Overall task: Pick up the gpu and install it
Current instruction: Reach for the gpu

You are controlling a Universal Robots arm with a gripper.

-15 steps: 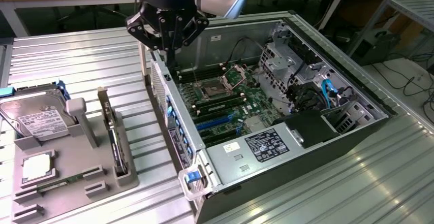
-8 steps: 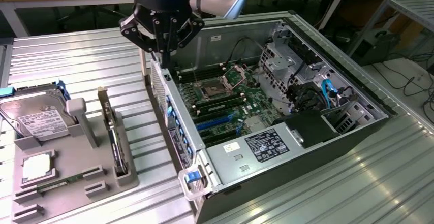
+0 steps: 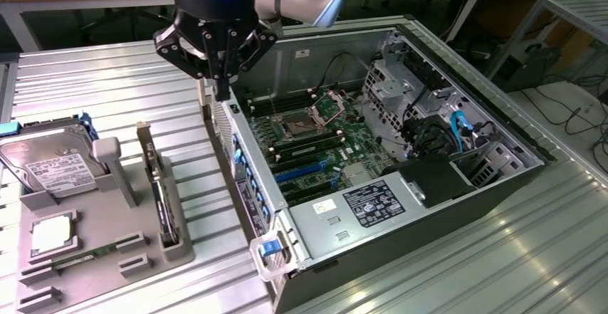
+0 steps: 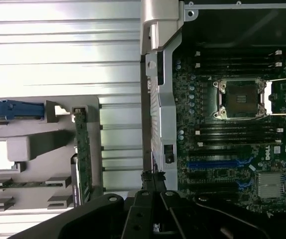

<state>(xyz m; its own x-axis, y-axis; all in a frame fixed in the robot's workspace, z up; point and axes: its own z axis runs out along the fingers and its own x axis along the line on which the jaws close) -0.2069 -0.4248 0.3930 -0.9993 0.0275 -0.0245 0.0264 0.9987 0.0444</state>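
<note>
The gpu [image 3: 159, 194] stands on its long edge in a slot of the grey holder [image 3: 105, 257] at the exterior view's left, its pale bracket end toward the back. From the wrist it appears edge-on as a thin dark strip [image 4: 83, 154]. My gripper [image 3: 223, 92] hangs above the left end wall of the open computer case [image 3: 249, 186], apart from the card. Its fingers [image 4: 152, 177] are together with nothing between them. Inside the case lies the motherboard [image 3: 314, 139] with blue expansion slots [image 4: 217, 163].
The holder also carries a silver hard drive [image 3: 53, 166], a square processor [image 3: 53, 232] and a green memory stick [image 3: 85, 258]. The case holds cables, a black power unit [image 3: 437, 179] and drive cages. Ribbed metal table [image 3: 114, 86] lies all around.
</note>
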